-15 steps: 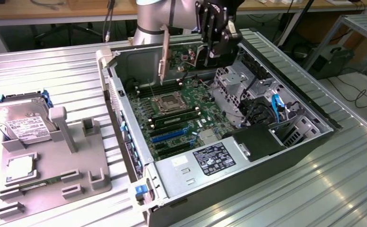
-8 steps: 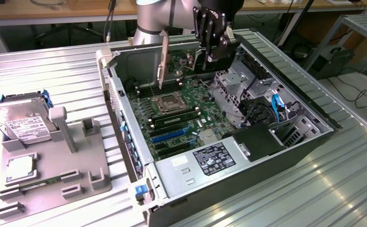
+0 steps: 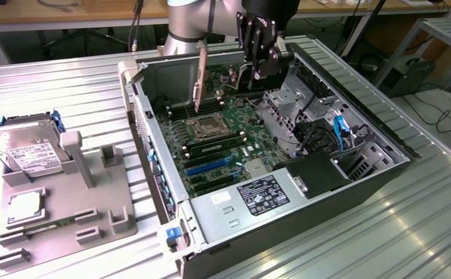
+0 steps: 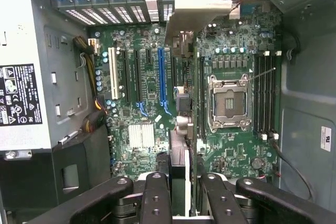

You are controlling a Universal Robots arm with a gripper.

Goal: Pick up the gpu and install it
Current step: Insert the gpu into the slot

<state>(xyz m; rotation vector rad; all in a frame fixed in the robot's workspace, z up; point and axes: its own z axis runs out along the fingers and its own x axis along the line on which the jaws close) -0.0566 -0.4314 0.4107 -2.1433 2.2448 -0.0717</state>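
A: Black tool (image 3: 260, 61), what state?
B: Pinching. Its fingers (image 4: 157, 198) clamp the gpu (image 4: 179, 156) by its two flat faces, with the card upright and edge down.
A: Where is the gpu relative to the case (image 3: 350, 197)?
B: Inside the case's open side, hanging above the motherboard (image 4: 231, 150). There is a gap, so no contact. The silver bracket end points toward the case's rear wall.
A: Seated?
B: No. The blue slot (image 4: 161, 77) in the case is bare. The card's lower edge runs near it and roughly parallel, a bit off its line.
A: Progress?
B: My call is that the pick-up is done and the install isn't. The card is in no slot and hasn't been pressed home.
A: Anything outside the case?
B: A hard drive (image 3: 24, 148) in a grey holder on the worktop (image 3: 78, 81), well apart from the tool.
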